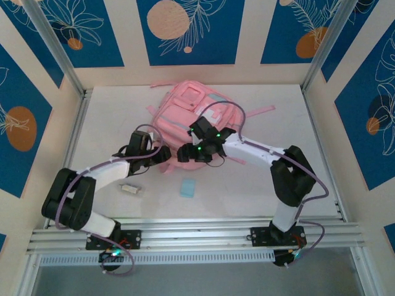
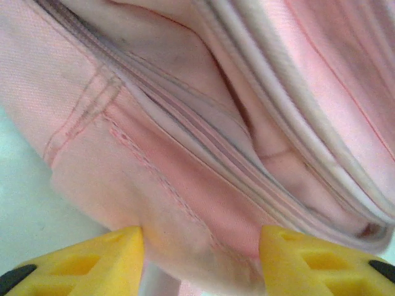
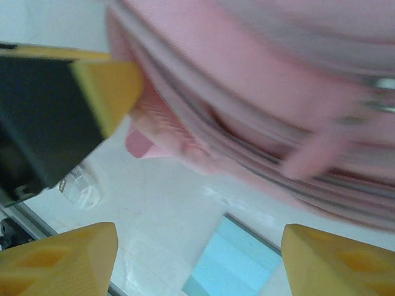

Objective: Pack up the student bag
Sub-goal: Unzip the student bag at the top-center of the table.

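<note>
White tabletop [image 1: 259, 185] inside a framed cell; cream walls with blue floral panels [image 1: 188, 28].

Student bag [image 1: 191, 120]: lies flat at centre-far of the table, straps trailing left and right. Pink fabric, pale trim.

Left gripper [image 1: 163, 154]: at the bag's near-left edge. Its wrist view has the yellow fingertips [image 2: 99, 259] apart with a fold of the bag [image 2: 203, 203] lying in the gap, close to both pads. Cannot tell whether the pads press the fabric or just straddle it.

Right gripper [image 1: 185, 154]: at the bag's near edge, just right of the left one. Jaws wide, nothing held; between its fingertips [image 3: 68, 259] in its wrist view lies the light blue flat piece on the table.

Loose items on the near table, apart from the bag: light blue flat piece [image 1: 187, 187], small whitish object [image 1: 129, 189] to its left. Right wrist view is blurred on the bag.
</note>
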`<state>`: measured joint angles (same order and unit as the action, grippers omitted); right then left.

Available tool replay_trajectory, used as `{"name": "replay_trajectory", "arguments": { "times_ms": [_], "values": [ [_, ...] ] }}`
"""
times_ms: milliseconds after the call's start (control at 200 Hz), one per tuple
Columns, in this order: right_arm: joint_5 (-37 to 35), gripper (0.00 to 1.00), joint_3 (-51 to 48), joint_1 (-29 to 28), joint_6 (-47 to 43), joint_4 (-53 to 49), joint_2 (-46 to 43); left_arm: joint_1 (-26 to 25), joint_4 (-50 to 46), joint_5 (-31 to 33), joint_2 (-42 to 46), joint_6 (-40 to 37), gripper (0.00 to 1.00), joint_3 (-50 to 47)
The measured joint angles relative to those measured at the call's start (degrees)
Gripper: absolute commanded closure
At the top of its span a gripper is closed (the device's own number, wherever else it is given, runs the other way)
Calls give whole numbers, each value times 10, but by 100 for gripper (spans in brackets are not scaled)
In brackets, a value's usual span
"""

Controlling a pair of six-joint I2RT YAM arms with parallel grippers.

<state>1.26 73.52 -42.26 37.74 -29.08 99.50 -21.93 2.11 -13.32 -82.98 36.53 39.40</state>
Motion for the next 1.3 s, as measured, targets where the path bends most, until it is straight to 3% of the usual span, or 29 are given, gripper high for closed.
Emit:
{"name": "replay_trajectory", "arguments": {
  "times_ms": [165, 305, 465, 640, 925, 1300],
  "values": [
    [-13, 32, -40, 68, 21, -5, -61, -5, -81, 8, 61, -49, 47, 23],
    [-10, 38, -57, 125, 52, 27, -77, -40, -123, 25, 90, -78, 46, 45],
    [0, 44, -57, 149, 91, 88, -63, -100, -133, 56, 78, -97, 45, 79],
    [17, 50, -38, 149, 125, 147, 2, -153, -121, 96, 7, -114, 43, 126],
    [52, 100, -35, 157, 193, 216, 57, -191, -141, 172, -103, -134, 41, 200],
    [63, 100, -59, 161, 225, 293, 65, -192, -220, 221, -170, -140, 41, 288]
  ]
}}
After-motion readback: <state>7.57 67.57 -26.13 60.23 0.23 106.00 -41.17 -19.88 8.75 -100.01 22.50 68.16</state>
